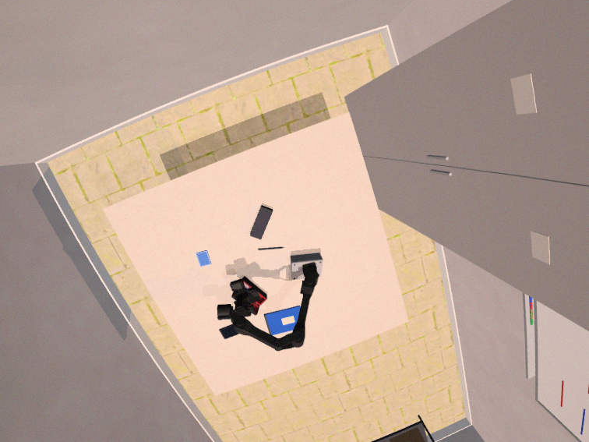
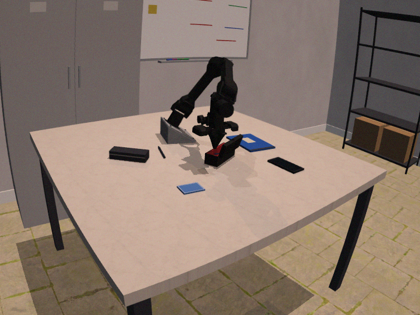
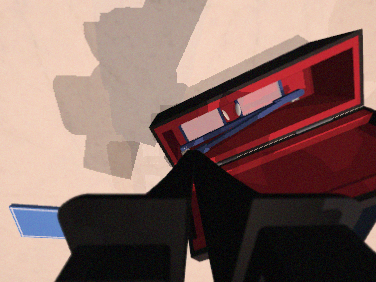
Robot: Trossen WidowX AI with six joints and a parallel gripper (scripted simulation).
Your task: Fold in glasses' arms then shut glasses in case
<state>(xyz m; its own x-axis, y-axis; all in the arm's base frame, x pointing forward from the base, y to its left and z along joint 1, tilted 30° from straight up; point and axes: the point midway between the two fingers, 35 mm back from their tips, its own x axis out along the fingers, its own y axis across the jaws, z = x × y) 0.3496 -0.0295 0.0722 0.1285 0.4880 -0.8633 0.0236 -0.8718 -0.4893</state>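
The glasses case [image 3: 320, 150] [image 2: 217, 155] [image 1: 260, 294] is black outside and red inside. It lies open on the table, with its lid [image 2: 233, 142] tilted up. The blue-framed glasses [image 3: 255, 100] with pale lenses lie inside along the far wall, and one thin blue arm runs along in front of the lenses. My gripper [image 3: 192, 155] [image 2: 215, 145] [image 1: 243, 289] is shut and empty. It points down, with its tips at the left end of the case, close to the glasses' left end. I cannot tell whether they touch.
A blue book [image 2: 250, 141] [image 1: 282, 320] lies just behind the case and a black phone [image 2: 285, 164] to its right. A small blue card [image 2: 190, 188] [image 1: 203, 257] [image 3: 35, 221], a pen [image 2: 161, 151], a black box [image 2: 128, 153] [image 1: 261, 220] and the arm's grey base [image 2: 173, 132] are on the table too.
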